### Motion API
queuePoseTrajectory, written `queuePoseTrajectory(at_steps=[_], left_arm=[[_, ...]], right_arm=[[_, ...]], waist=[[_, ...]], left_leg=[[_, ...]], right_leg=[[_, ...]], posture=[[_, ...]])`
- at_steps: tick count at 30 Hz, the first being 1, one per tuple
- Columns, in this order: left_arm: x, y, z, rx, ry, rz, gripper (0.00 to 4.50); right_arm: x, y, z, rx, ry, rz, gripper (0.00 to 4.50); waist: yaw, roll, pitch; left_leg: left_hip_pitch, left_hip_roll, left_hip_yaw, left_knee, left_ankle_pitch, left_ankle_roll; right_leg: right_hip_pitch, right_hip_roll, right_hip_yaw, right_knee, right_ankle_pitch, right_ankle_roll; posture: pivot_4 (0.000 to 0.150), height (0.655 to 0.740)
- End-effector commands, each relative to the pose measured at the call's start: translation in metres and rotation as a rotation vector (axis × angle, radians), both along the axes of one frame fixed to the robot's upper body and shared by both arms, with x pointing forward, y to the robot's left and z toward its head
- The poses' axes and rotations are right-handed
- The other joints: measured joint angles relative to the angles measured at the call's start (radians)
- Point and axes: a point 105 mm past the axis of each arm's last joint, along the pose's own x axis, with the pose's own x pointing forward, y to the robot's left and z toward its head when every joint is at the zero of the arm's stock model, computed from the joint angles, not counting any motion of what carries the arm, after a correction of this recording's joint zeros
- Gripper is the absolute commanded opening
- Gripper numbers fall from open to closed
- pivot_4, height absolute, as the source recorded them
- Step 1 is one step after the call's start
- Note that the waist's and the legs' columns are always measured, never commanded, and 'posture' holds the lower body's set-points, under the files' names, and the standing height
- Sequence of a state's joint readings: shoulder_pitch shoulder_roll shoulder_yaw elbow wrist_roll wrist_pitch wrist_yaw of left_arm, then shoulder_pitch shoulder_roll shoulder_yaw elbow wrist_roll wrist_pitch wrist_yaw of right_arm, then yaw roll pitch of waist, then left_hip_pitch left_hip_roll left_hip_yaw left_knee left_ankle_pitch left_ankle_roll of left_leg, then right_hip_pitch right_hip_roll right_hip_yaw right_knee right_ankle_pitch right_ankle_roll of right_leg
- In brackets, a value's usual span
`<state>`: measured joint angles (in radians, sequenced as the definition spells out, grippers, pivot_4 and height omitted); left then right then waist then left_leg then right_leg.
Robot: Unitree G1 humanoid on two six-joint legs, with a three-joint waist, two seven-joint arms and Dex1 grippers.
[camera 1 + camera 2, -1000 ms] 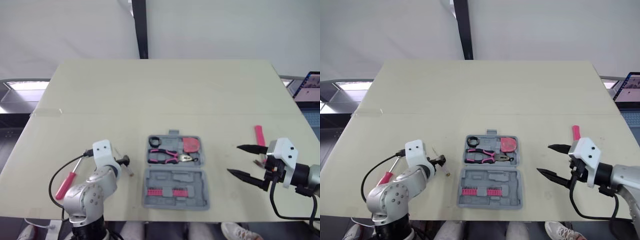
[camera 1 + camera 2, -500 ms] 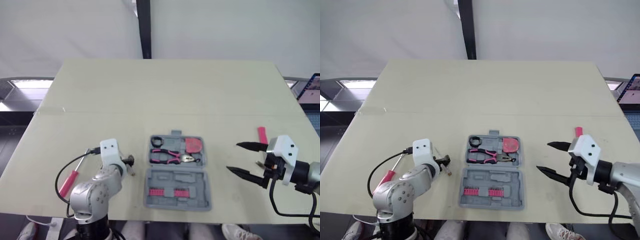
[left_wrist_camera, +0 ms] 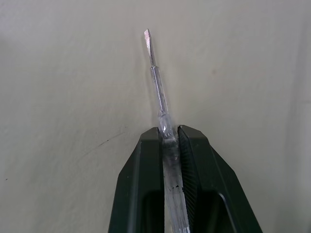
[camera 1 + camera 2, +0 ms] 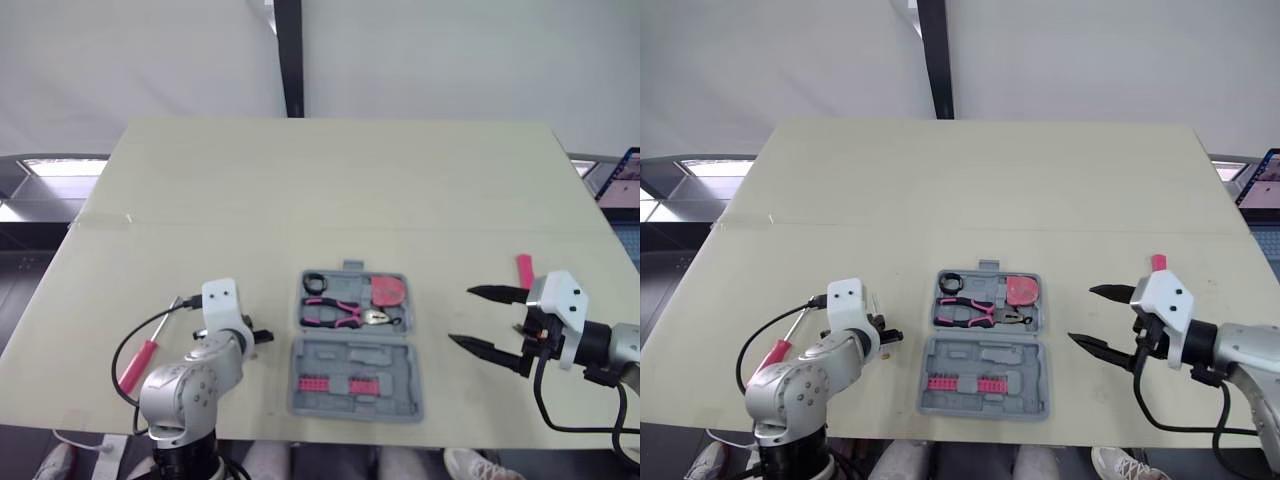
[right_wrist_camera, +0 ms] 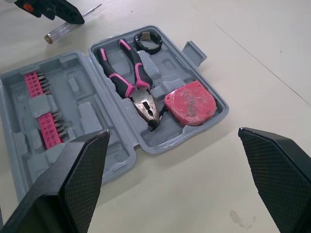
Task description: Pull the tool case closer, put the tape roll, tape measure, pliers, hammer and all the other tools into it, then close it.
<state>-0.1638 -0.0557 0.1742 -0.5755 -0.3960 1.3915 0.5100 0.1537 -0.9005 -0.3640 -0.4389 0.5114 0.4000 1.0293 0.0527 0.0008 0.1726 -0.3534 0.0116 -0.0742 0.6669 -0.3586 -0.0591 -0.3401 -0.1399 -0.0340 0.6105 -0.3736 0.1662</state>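
Tool case [image 4: 355, 346]: grey plastic, lying open and flat on the tan table [image 4: 320, 190], both halves facing up. The half farther from the robot holds 3 items: a black tape roll [image 5: 147, 41] in the left corner pocket, pliers [image 5: 131, 82] with pink and black handles lying across the middle, and a red tape measure [image 5: 190, 103] in the right pocket, touching the pliers' nose. The tape measure's face is scuffed and any lettering on it cannot be read. The nearer half holds 2 pink strips of bits [image 5: 43, 109]; its other recesses are bare.

Left gripper [image 3: 168, 130]: just left of the case, fingers clamped on the clear handle of a small screwdriver [image 3: 156, 82], whose flat tip points out over the table. A red-handled screwdriver [image 4: 140, 355] lies on the table farther left of the case, apart from it.

Right gripper [image 4: 460, 315]: right of the case, fingers spread wide, holding nothing. A pink handle [image 4: 524, 268] lies beyond it, well right of the case and partly hidden.
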Motion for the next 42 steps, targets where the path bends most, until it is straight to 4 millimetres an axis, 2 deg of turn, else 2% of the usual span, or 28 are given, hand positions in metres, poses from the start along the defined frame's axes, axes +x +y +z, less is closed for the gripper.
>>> queuePoseTrajectory(at_steps=[1,3,7,12,15,17,22,26,32,39,42], left_arm=[[0.007,-0.004,0.018,-0.003,-0.083,-0.089,0.02],[0.011,0.005,0.035,0.098,-0.163,-0.211,0.02],[0.012,0.011,0.067,0.184,-0.288,-0.484,0.02],[-0.002,0.004,0.086,0.297,-0.331,-0.841,0.02],[-0.015,-0.003,0.090,0.328,-0.332,-1.041,0.02],[-0.024,-0.008,0.090,0.286,-0.318,-1.138,0.02],[-0.034,-0.009,0.088,0.290,-0.302,-1.297,0.02],[-0.045,-0.018,0.095,0.192,-0.284,-1.413,0.02],[-0.043,-0.024,0.091,0.247,-0.243,-1.497,0.02],[-0.036,-0.047,0.076,0.421,-0.131,-1.657,0.02],[-0.037,-0.054,0.071,0.425,-0.088,-1.723,0.02]], right_arm=[[0.000,0.002,0.005,0.009,-0.035,-0.001,4.50],[0.000,0.002,0.004,0.016,-0.036,-0.004,4.50],[-0.001,0.004,0.000,0.026,-0.040,-0.005,4.50],[-0.006,0.008,-0.002,0.044,-0.042,0.018,4.50],[-0.014,0.010,-0.005,0.048,-0.026,0.045,4.50],[-0.020,0.011,-0.007,0.045,-0.011,0.068,4.50],[-0.031,0.013,-0.008,0.050,0.005,0.104,4.50],[-0.037,0.014,-0.011,0.051,0.017,0.114,4.50],[-0.034,0.015,-0.014,0.049,0.008,0.100,4.50],[-0.031,0.014,-0.017,0.025,0.016,0.114,4.50],[-0.032,0.013,-0.017,0.018,0.020,0.116,4.50]], waist=[[0.000,-0.001,0.000],[-0.005,-0.003,0.002],[-0.027,-0.003,0.002],[-0.031,-0.002,0.003],[-0.031,-0.001,0.003],[-0.030,-0.001,0.003],[-0.030,-0.001,0.004],[-0.030,-0.001,0.004],[-0.030,-0.001,0.004],[-0.028,-0.002,0.004],[-0.029,-0.002,0.004]], left_leg=[[0.000,0.000,0.000,0.000,0.000,0.000],[-0.001,0.000,0.000,0.000,0.000,0.000],[-0.001,0.001,0.000,-0.002,0.000,0.000],[-0.001,0.001,0.000,-0.003,0.000,0.000],[-0.001,0.001,0.000,-0.004,0.000,0.000],[-0.001,0.001,0.000,-0.004,0.000,0.000],[-0.001,0.001,0.000,-0.004,0.000,0.000],[-0.001,0.001,0.000,-0.004,0.000,0.000],[-0.001,0.001,0.000,-0.003,0.000,0.000],[-0.001,0.001,0.001,-0.003,0.000,0.000],[-0.002,0.001,0.000,-0.003,0.000,0.000]], right_leg=[[0.000,0.000,0.000,0.000,0.000,0.000],[-0.001,0.000,0.000,0.001,0.000,0.000],[-0.002,0.001,0.000,0.003,0.000,0.000],[-0.002,0.001,0.000,0.001,0.000,0.000],[-0.002,0.001,0.000,0.000,0.000,0.000],[-0.002,0.001,0.000,0.000,0.000,0.000],[-0.002,0.001,0.000,-0.001,0.000,0.000],[-0.002,0.001,0.000,0.000,0.000,0.000],[-0.001,0.001,0.000,0.001,0.000,0.000],[-0.001,0.001,0.000,0.001,0.000,0.000],[-0.002,0.001,0.000,0.002,0.000,0.000]], posture=[[0.150,0.7400],[0.150,0.7400],[0.150,0.7400],[0.150,0.7400],[0.150,0.7400],[0.150,0.7400],[0.150,0.7400],[0.150,0.7400],[0.150,0.7400],[0.150,0.7400],[0.150,0.7400]])
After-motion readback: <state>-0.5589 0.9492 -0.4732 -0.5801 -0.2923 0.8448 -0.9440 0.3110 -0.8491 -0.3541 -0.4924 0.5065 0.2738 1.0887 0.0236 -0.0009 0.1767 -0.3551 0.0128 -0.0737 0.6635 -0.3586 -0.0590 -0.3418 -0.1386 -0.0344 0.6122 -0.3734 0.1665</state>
